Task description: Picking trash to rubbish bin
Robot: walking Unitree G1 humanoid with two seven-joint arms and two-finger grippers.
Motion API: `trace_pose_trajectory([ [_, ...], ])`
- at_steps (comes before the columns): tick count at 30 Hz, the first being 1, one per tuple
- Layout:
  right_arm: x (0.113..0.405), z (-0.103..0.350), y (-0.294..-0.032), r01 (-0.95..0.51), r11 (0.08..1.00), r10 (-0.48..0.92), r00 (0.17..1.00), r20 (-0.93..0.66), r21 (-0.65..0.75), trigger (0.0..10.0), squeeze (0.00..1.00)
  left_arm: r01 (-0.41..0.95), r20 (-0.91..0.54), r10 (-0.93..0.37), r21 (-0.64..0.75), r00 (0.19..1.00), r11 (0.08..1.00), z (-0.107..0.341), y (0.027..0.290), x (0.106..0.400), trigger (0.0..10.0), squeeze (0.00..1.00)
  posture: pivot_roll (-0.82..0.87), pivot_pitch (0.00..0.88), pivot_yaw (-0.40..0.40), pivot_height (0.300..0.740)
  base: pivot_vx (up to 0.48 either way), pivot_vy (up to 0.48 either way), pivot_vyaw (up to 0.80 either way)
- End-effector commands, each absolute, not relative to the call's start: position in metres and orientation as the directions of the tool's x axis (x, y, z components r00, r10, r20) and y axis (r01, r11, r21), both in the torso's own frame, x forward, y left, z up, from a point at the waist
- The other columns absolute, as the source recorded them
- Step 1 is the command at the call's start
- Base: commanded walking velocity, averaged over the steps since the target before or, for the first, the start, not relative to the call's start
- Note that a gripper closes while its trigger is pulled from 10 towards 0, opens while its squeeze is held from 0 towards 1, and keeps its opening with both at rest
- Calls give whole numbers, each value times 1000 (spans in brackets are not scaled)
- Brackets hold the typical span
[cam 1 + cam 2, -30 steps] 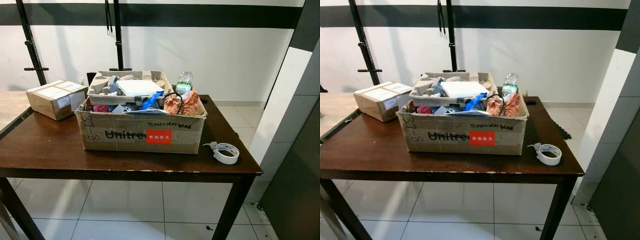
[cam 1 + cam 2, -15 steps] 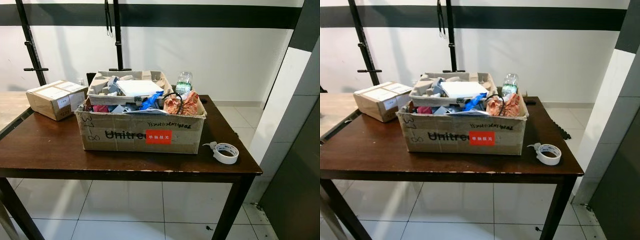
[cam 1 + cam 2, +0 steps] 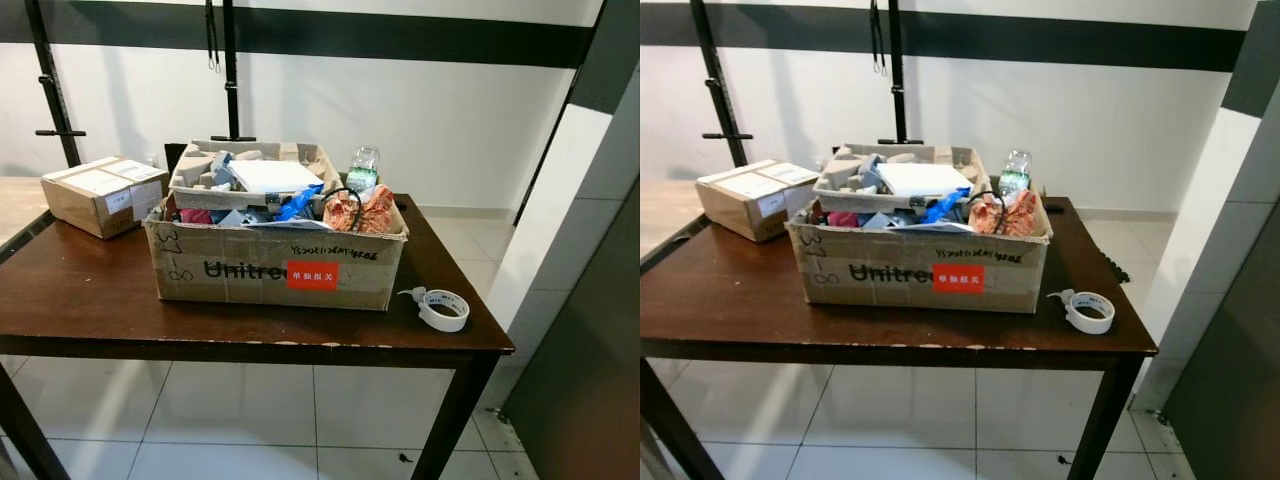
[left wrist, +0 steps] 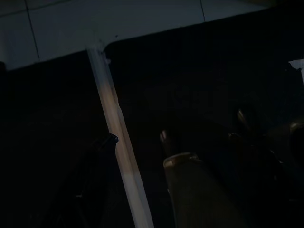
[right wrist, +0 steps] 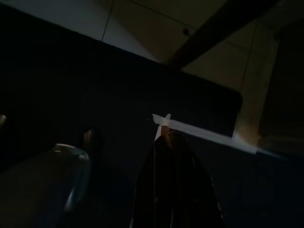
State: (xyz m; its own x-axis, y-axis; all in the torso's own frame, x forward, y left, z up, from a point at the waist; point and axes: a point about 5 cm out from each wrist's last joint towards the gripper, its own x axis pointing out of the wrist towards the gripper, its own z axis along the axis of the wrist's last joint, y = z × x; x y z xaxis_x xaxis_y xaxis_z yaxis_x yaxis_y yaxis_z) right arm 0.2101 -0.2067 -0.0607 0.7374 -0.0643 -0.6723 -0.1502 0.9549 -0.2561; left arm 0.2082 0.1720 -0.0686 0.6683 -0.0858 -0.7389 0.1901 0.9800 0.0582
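- The head camera has swung a touch since a second ago; nothing on the surface (image 3: 90, 290) moved, so no pickup yet.
- Trash-heaped cardboard box (image 3: 275, 265) sits dead centre, crumpled orange wrapper (image 3: 362, 210) at its two o'clock corner, tape roll (image 3: 443, 309) at four o'clock.
- Both arms hang in shadow; jaws, cannot tell.

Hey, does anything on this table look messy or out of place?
The big cardboard box is heaped above its rim with trash, an egg-carton-style tray perched on top. A tape roll lies loose near the table's right front corner, its end trailing.
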Motion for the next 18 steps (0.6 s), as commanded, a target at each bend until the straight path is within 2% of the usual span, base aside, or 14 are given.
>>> trace_pose_trajectory([
  [1,203,-65,-209,-113,967,-82,712,-698,-229,10000,0,206,-751,-85,69,654,976,-73,172,200,10000,0,-102,69,-61,740,0,0,0],
  [3,199,-69,-207,-63,984,-77,690,-720,-166,10000,0,166,-743,-50,82,668,983,-71,179,202,10000,0,-96,66,-61,740,0,0,0],
  [6,188,-76,-205,-14,994,-76,641,-764,-111,10000,0,118,-747,-5,99,665,988,-70,189,203,10000,0,-99,85,-20,740,0,0,0],
  [10,173,-84,-208,79,995,-92,582,-808,-56,10000,0,174,-751,-39,102,659,980,-68,184,208,10000,0,-96,92,-17,740,0,0,0],
  [12,170,-86,-208,70,996,-88,564,-821,-59,10000,0,164,-749,-35,100,662,981,-68,184,209,10000,0,-92,90,-20,740,0,0,0],
  [14,162,-90,-204,-30,997,-48,528,-848,-75,10000,0,145,-751,-24,96,660,985,-67,185,211,10000,0,-95,92,-21,740,0,0,0],
  [18,171,-86,-206,-36,994,-65,564,-823,-104,10000,0,149,-767,-13,108,641,983,-69,185,210,10000,0,-109,110,-3,740,0,0,0],
])
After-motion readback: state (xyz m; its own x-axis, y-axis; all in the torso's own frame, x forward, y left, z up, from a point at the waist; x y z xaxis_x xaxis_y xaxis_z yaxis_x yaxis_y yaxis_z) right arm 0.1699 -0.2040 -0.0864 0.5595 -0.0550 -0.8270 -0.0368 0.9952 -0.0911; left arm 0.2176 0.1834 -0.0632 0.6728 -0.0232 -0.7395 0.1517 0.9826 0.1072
